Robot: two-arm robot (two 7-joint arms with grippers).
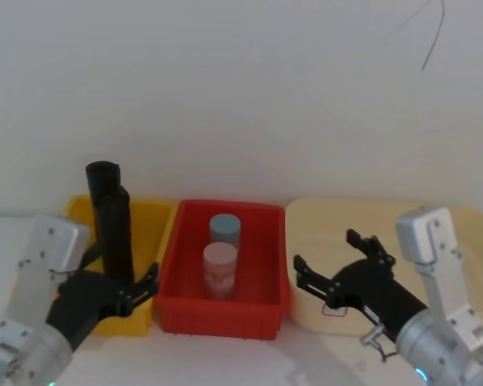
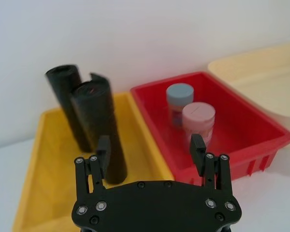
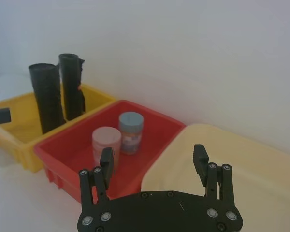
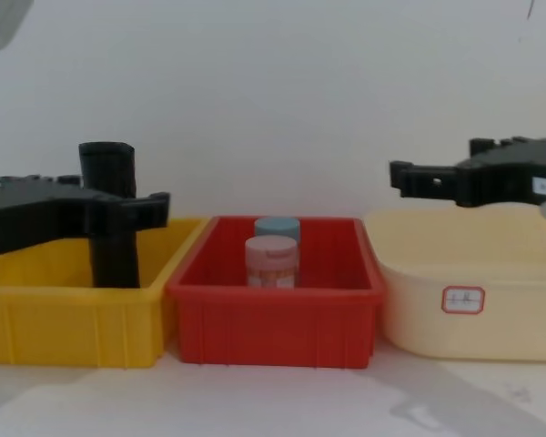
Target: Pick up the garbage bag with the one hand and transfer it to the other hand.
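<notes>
Pale tabletop [image 4: 273, 401] against a white wall. Garbage bag [image 2: 96, 130] stands upright, notched end up, in the yellow bin [image 2: 38, 159], rising above its rim, just beside a flat-ended roll [image 2: 65, 101]. Left gripper [image 2: 151, 153] hovers at the near rim, fingers spread, empty. Red bin [image 2: 253, 157] adjoins at three o'clock. Farther toward three o'clock, the right gripper [image 3: 153, 157], fingers spread, hangs over the cream tub [image 3: 241, 159].

Soft, diffuse light fills the scene, leaving the white wall [image 1: 241, 96] bright and evenly lit. Faint grey shadows pool on the table [image 4: 282, 401] before the red bin [image 4: 273, 328] and the cream tub [image 4: 473, 319]. The garbage bag [image 2: 99, 130] reads as a flat, dark mass.
</notes>
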